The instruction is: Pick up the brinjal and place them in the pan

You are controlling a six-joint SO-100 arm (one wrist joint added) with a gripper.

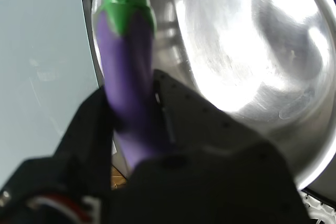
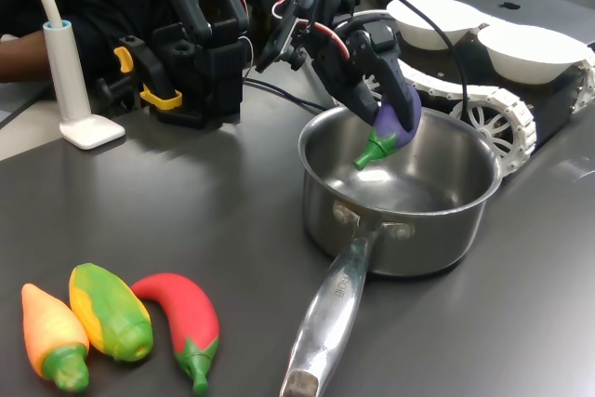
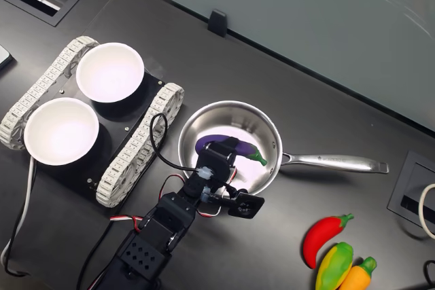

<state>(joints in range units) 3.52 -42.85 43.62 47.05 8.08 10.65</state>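
My gripper (image 2: 390,113) is shut on the brinjal (image 2: 392,129), a glossy purple toy with a green cap. It hangs tilted, cap downward, over the open mouth of the steel pan (image 2: 469,225), above its floor. In the wrist view the brinjal (image 1: 128,77) runs between my black fingers (image 1: 173,114) with the shiny pan (image 1: 252,51) inside behind it. In the second exterior view the brinjal (image 3: 224,145) lies across the pan (image 3: 268,134) with my gripper (image 3: 219,151) over it. The pan's long handle (image 3: 333,161) points to the second exterior view's right.
A red chilli (image 2: 181,318), a yellow-green corn (image 2: 110,311) and an orange carrot (image 2: 54,337) lie at the first exterior view's lower left. Two white bowls (image 3: 110,71) (image 3: 61,131) sit on a tracked base (image 3: 139,142) beside the pan. A white lamp stand (image 2: 72,90) is at the back.
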